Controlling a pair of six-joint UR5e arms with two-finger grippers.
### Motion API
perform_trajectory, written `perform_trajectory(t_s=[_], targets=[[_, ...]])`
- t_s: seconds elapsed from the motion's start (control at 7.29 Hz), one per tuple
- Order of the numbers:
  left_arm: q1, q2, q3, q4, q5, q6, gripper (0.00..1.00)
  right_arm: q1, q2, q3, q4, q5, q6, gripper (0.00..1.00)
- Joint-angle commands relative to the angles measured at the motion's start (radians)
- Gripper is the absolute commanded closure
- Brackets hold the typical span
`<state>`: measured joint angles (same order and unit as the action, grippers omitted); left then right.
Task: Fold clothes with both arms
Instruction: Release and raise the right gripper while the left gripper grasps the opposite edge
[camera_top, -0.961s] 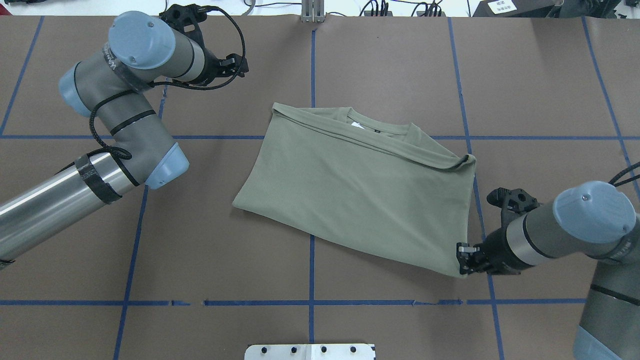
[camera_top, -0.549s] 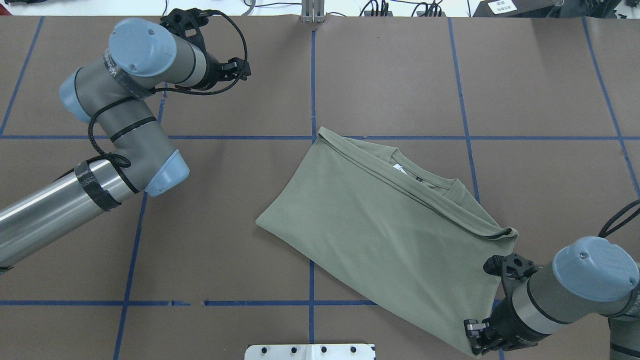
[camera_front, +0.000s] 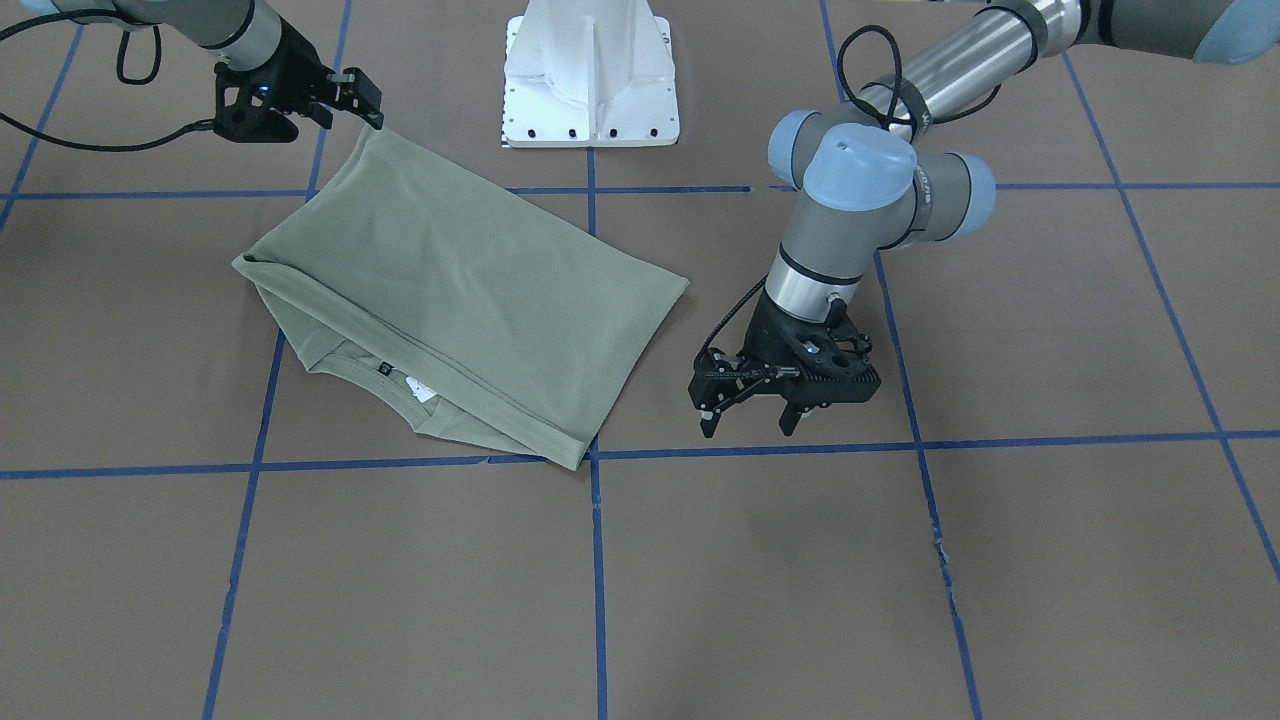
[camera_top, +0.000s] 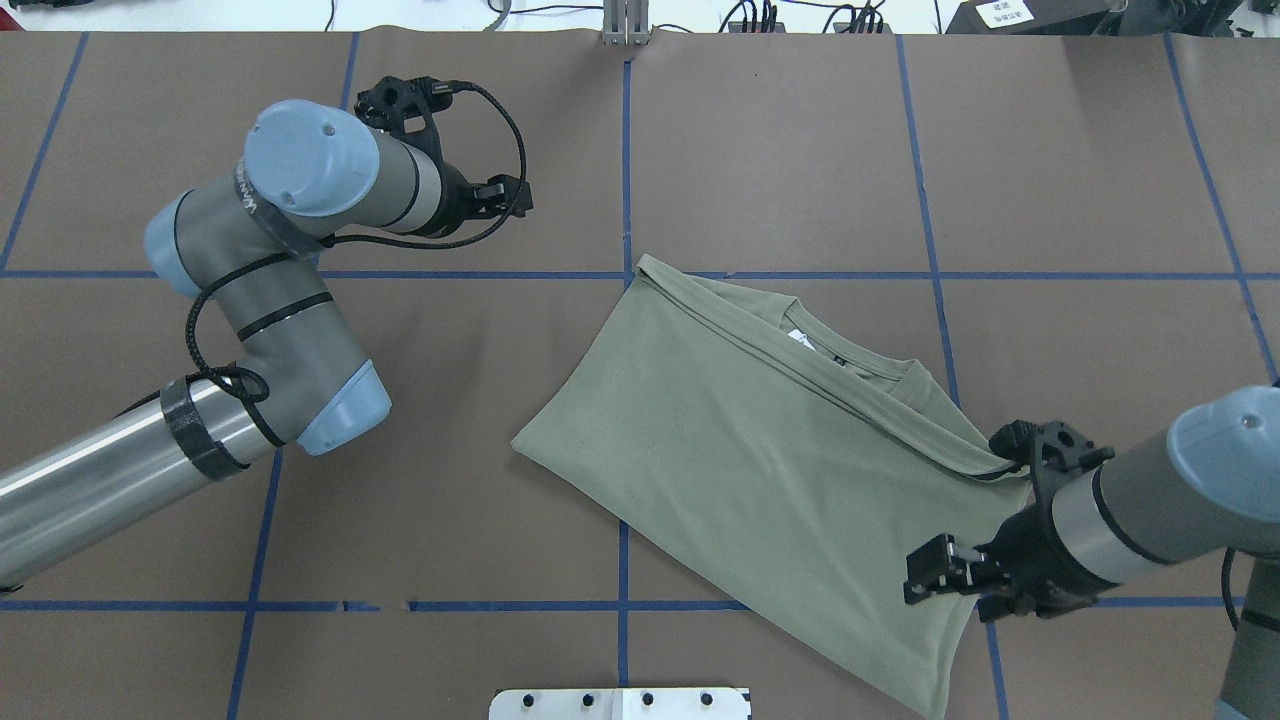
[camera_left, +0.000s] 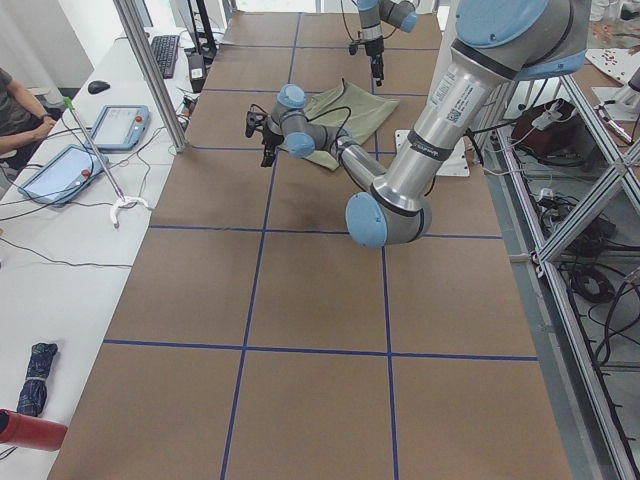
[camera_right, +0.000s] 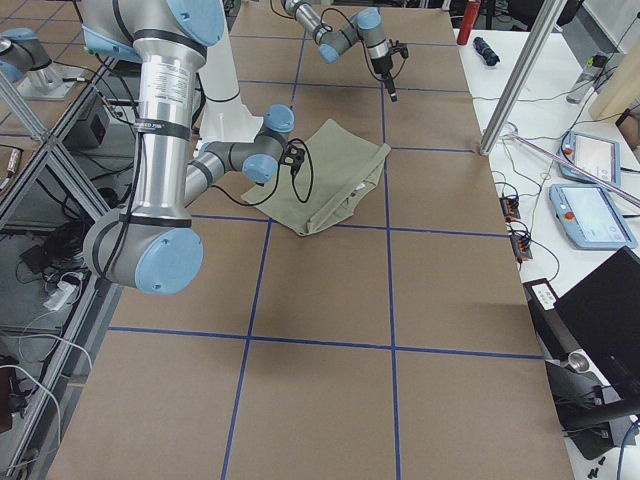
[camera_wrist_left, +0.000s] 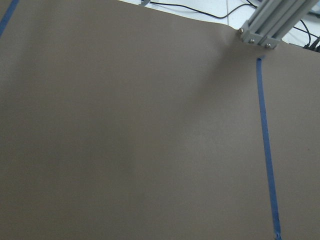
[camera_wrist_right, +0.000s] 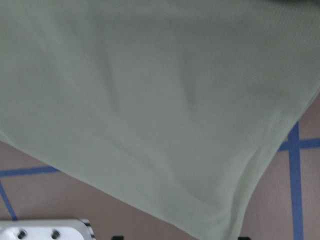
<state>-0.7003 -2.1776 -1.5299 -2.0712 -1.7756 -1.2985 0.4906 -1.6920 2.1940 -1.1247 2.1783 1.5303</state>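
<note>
The sage-green shirt (camera_top: 760, 470) lies folded and skewed on the table right of centre, collar and white hang tag (camera_top: 797, 338) on its far side; it also shows in the front view (camera_front: 450, 280). My right gripper (camera_top: 915, 578) hovers open over the shirt's near right part, beside its corner (camera_front: 375, 135), holding nothing. The right wrist view shows mostly green cloth (camera_wrist_right: 150, 100). My left gripper (camera_front: 747, 425) is open and empty, pointing down over bare table left of the shirt, clear of it (camera_top: 515, 195).
The white pedestal base (camera_front: 590, 70) stands at the table's near edge by the robot. Blue tape lines (camera_top: 625, 150) grid the brown table. An aluminium post (camera_wrist_left: 262, 30) stands at the far edge. Tablets (camera_left: 120, 125) lie on a side table.
My right gripper pulled the shirt's corner toward the robot and to the right, turning the shirt, then let go and lifted back over it. The left arm shifted back toward the robot.
</note>
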Motion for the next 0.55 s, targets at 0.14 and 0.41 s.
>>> perform_trajectory(t_s=[0.14,0.41], targets=[[0.115,0.075,-0.163,0.121,-0.079,-0.268,0.02,0.21,0.11,-0.025,-0.001,-0.011,-0.005,0.0],[0.203,0.068,-0.164,0.134,-0.064,-0.411,0.04,0.261,0.17,-0.048,-0.006,-0.012,-0.005,0.0]])
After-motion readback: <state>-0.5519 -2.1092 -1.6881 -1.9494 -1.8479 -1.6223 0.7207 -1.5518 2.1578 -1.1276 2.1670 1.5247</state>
